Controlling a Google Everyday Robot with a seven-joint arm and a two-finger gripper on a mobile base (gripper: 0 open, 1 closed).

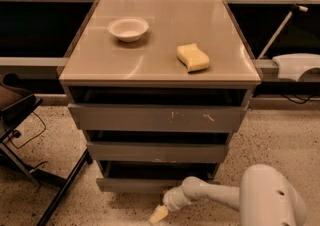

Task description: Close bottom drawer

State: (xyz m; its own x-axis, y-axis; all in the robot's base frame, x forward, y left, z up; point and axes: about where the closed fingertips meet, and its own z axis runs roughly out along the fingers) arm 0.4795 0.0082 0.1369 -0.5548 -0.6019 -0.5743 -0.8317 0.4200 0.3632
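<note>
The bottom drawer (131, 184) is a shallow grey drawer with a plain flat front at the foot of the grey cabinet (75, 65). It stands slightly pulled out, with a dark gap above its front panel. My white arm (220, 196) reaches in from the lower right along the floor. My gripper (159, 214) is low, just in front of and below the drawer's front near its right half.
Above are a middle drawer (155, 152) and a larger top drawer (155, 118) with white scratches. A white bowl (128, 28) and a yellow sponge (193, 57) lie on the cabinet top. A dark chair frame (30, 170) stands left on the speckled floor.
</note>
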